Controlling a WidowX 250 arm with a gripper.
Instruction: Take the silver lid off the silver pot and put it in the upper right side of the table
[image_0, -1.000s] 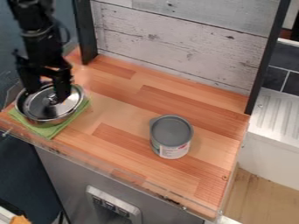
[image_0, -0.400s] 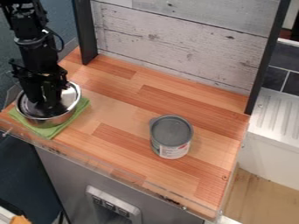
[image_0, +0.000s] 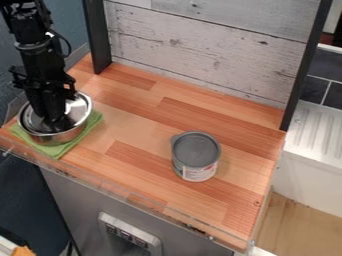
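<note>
Camera view: my tool (image_0: 55, 121) is at the silver lid (image_0: 79, 105) on the silver pot (image_0: 63, 137); whether it grips, I can't tell. Grasping seems current; lifting needs secure hold.

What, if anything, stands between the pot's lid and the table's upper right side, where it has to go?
Nothing visible blocks the straight way from the silver lid to there; the grey-topped can stands close beside that route, on the near side.

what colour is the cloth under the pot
The cloth is green, plain, best seen in the camera view.
</note>
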